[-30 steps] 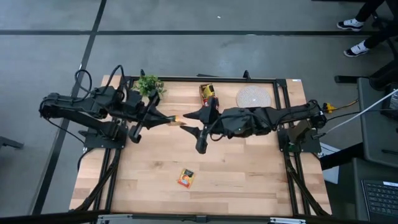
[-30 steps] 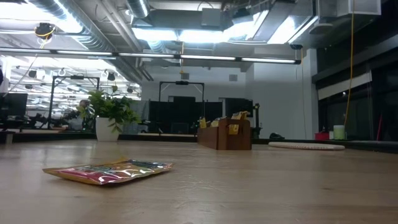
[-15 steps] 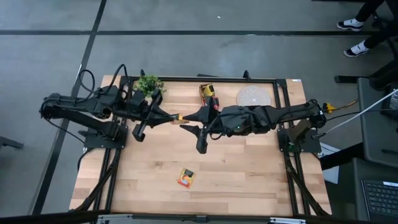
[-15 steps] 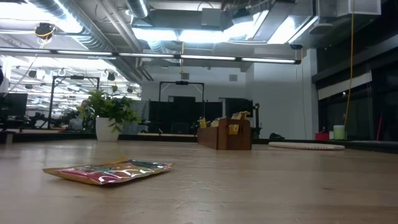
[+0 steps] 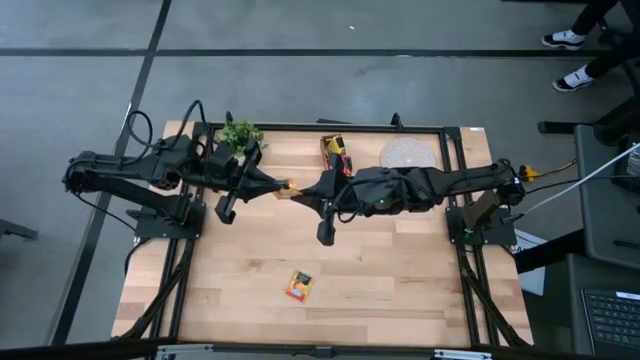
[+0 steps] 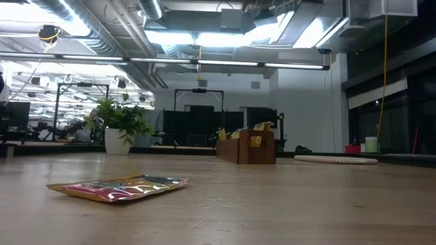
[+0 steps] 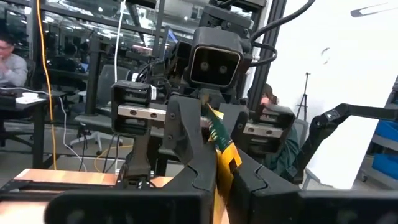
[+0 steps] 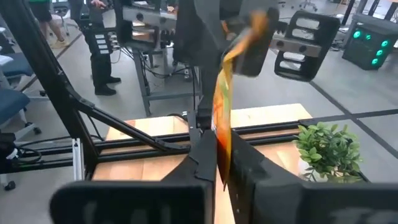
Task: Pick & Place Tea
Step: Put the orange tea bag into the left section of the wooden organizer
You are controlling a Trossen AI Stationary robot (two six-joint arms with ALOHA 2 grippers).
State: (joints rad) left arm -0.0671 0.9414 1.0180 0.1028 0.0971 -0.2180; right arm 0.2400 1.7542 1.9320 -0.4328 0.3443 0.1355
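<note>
Handover (mid-air): sachet is pinched by left gripper at nine o'clock, right gripper at three; release should follow one firm grip.

Above the table's middle the left gripper and right gripper meet at one sachet, seemingly both touching it, another sachet lying nearer the front edge.

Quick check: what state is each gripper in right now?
Left gripper: shut on the tea sachet.
Right gripper: shut on the same tea sachet, mid-air handover.
</note>
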